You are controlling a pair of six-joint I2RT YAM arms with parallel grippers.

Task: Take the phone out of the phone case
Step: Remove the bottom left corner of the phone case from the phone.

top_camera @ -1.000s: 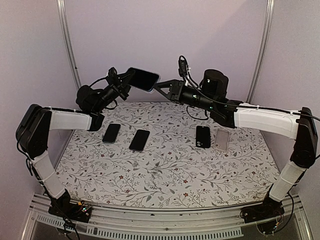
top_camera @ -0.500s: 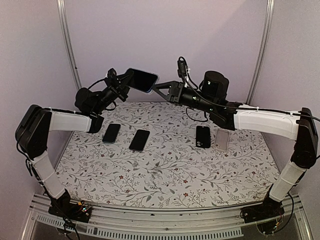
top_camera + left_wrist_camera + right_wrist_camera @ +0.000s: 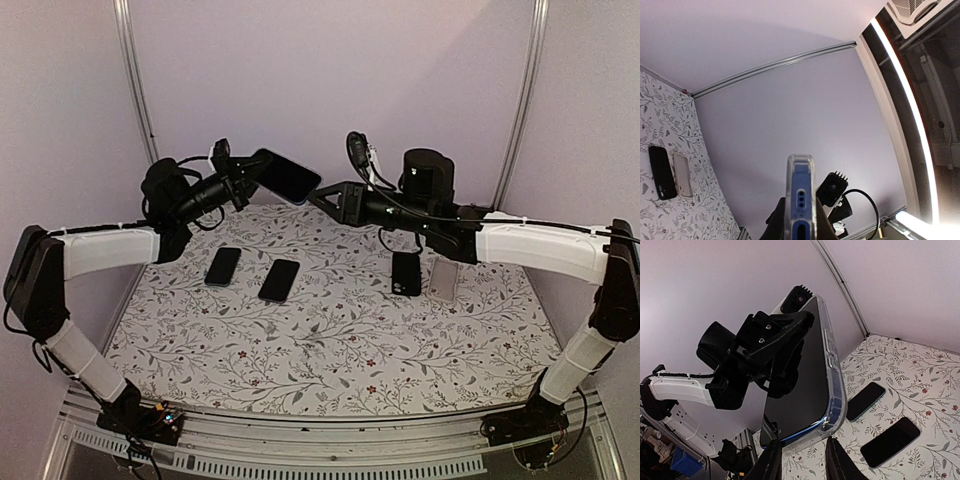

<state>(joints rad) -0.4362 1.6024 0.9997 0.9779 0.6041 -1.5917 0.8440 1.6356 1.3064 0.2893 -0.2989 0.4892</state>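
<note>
A phone [image 3: 286, 176], a thin flat slab with a glossy black screen and rounded corners, sits inside a clear, slightly shiny case [image 3: 834, 390] that shows a blue tint along its lower rim. It is held in the air above the far edge of the table [image 3: 340, 330], tilted, with its screen turned toward the front. In the left wrist view it appears edge-on, a narrow blue strip with small oval openings inside the clear rim. The left gripper [image 3: 255, 170], black and angular, is clamped on the phone at the end toward the table's left side, its jaws drawn close together across the slab's thickness. The right gripper [image 3: 320, 195] meets the phone's other end, toward the table's middle; its two dark fingers [image 3: 771, 462] stand a narrow way apart, just below the case's rounded lower corner, and whether they touch it cannot be told. The table wears a pale cloth printed with grey leafy sprigs and small red flowers. On the table's left half lie two dark phones [image 3: 223, 266], flat and side by side but apart. On the table's right half lie a black phone [image 3: 406, 273] and, just beside it, a pale, translucent case [image 3: 444, 279].
</note>
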